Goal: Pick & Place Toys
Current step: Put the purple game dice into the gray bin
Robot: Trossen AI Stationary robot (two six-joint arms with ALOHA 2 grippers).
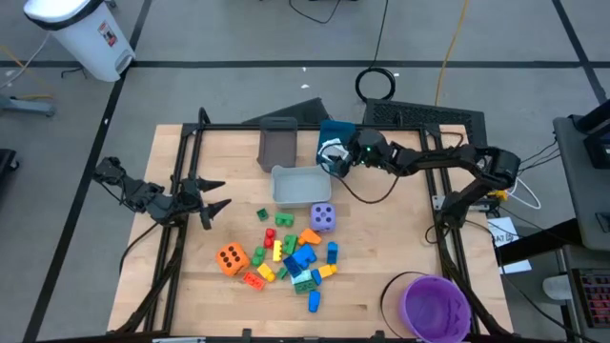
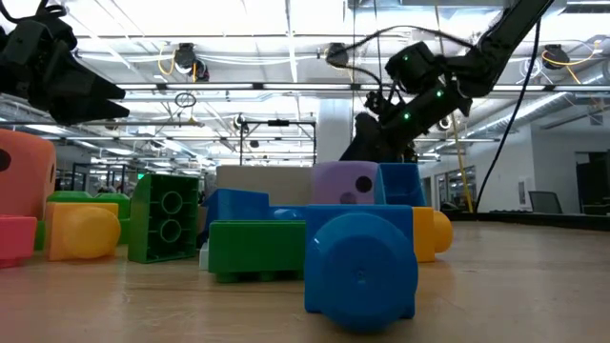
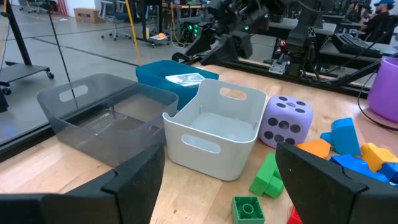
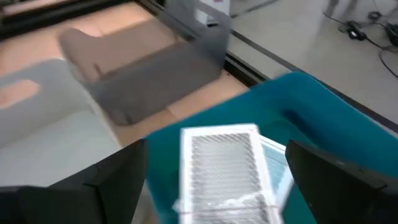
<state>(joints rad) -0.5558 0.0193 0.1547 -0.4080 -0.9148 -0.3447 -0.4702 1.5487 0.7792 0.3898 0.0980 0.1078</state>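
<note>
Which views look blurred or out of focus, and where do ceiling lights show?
Right wrist view: motion-blurred, the white tile in the teal bin smeared. Low view: the near blue brick looms large and soft; ceiling light strips glow behind. High view: evenly lit.

I'm looking down on a wooden table (image 1: 381, 248). I take the white bin (image 1: 296, 185) near its middle as my landmark. A grey bin (image 1: 278, 145) sits just behind it, toward the far edge, and a blue bin (image 1: 334, 146) stands beside that one, to the right. The purple die (image 1: 323, 217) lies just in front of the white bin's right corner. The heap of small bricks (image 1: 291, 257) spreads nearer the front edge, with the orange die (image 1: 230, 258) at its left. A purple bowl (image 1: 435, 305) sits far off at the front right corner.
</note>
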